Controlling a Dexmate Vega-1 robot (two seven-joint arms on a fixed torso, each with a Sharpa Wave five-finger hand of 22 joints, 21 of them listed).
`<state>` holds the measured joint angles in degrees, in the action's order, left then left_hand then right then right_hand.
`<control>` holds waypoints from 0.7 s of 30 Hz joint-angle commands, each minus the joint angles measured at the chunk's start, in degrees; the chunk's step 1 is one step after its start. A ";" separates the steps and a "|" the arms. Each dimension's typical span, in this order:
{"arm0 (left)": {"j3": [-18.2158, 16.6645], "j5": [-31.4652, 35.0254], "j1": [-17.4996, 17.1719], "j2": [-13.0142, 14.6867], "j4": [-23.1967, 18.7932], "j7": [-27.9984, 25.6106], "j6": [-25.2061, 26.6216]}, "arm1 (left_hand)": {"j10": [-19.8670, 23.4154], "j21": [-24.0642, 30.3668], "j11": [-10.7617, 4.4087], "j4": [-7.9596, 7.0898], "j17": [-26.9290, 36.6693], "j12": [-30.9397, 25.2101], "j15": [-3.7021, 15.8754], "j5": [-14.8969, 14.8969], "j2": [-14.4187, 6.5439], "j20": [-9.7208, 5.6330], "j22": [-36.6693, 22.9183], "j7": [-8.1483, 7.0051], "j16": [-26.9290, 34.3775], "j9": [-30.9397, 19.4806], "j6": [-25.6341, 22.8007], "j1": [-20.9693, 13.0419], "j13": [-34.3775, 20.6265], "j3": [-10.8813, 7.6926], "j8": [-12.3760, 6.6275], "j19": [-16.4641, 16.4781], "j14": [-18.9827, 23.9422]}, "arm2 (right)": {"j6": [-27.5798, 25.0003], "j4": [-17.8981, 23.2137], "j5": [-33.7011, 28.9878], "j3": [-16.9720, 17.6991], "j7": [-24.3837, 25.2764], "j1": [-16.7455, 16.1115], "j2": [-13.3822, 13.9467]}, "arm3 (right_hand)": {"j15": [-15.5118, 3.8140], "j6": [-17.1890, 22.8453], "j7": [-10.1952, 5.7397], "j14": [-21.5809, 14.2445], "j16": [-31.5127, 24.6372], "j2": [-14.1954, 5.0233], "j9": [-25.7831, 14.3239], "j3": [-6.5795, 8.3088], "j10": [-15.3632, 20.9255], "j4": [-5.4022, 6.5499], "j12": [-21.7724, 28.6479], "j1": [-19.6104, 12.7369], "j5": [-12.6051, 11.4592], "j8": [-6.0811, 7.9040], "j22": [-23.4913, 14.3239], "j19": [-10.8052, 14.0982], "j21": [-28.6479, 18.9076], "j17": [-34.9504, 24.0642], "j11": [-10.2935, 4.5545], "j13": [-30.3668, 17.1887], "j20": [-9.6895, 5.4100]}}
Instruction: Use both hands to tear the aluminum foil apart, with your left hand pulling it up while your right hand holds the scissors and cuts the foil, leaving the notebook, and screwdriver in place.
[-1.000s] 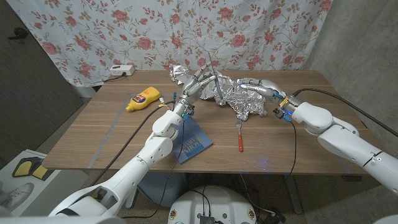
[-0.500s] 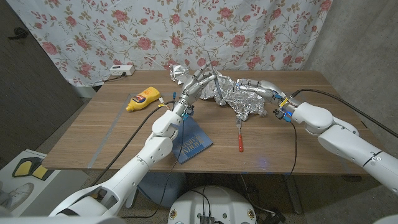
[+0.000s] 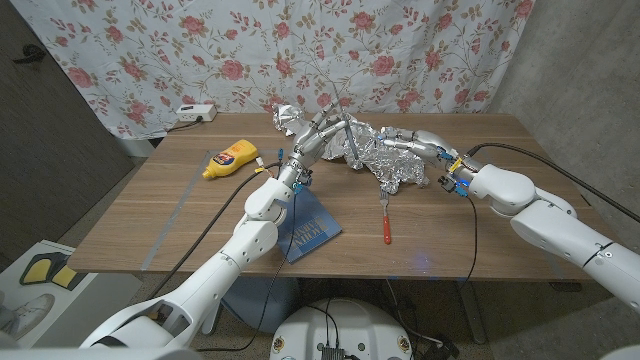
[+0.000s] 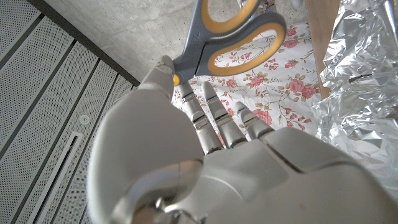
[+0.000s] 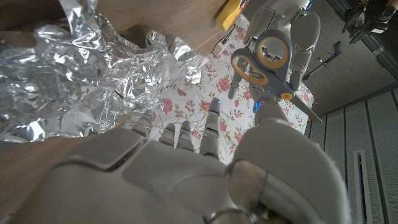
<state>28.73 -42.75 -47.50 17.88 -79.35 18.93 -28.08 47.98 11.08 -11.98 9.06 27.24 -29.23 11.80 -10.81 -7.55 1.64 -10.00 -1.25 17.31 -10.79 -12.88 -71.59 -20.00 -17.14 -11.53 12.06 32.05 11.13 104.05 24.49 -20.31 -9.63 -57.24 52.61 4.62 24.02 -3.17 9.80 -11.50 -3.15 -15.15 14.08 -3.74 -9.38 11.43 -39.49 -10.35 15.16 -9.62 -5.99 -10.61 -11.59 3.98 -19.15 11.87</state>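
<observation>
Fingers [image 4: 217,118] of the left hand [image 3: 318,135] reach up beside the grey-and-yellow scissors [image 4: 242,31], with the thumb tip against the handle. The right wrist view shows that hand holding the scissors [image 5: 264,59] raised above the counter [image 3: 480,230]. The right hand [image 3: 420,142] is held above the crumpled aluminum foil [image 3: 385,160]. Its fingers [image 5: 180,134] stretch toward the sheet, but they do not grip it.

The foil sits in a rumpled heap at the far middle of the counter, between the two hands, with one peak lifted at its left end near the left hand. It also shows in the left wrist view [image 4: 360,81] and the right wrist view [image 5: 68,68].

A blue notebook [image 3: 312,230] lies on the near side, partly under the left forearm. The red-handled screwdriver [image 3: 384,225] rests just right of it, its shaft pointing toward the foil. A yellow bottle [image 3: 228,160] lies well to the left.
</observation>
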 commanded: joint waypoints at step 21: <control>0.11 -1.40 0.26 -0.54 0.32 2.04 0.57 | -0.48 0.15 -0.08 -0.15 0.37 -6.82 1.16 -0.34 -1.34 0.38 -0.10 0.30 -0.67 -0.13 -0.03 -0.47 -13.30 -0.70 -0.13 -0.38 0.07 | -0.36 0.86 -0.02 -0.93 -1.10 0.76 0.02 | -0.67 0.69 -1.21 5.67 -0.41 -0.83 -1.10 1.43 -0.21 0.06 0.21 -2.47 -0.01 0.63 -0.08 0.85 -0.19 0.00 -0.81 0.85 0.05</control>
<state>28.74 -43.61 -47.53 17.71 -79.41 20.32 -27.74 47.34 11.08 -11.96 9.24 27.51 -29.23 11.81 -10.64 -8.45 2.05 -10.00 -1.14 16.86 -10.79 -12.57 -71.91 -20.00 -17.32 -11.53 11.65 32.05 11.45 104.37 24.68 -20.94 -10.26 -56.82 52.41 4.20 24.92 -4.32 9.79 -11.49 -3.79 -16.12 14.96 -3.52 -9.32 11.43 -41.19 -10.35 15.93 -9.62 -5.22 -10.61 -11.45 3.14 -18.32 11.99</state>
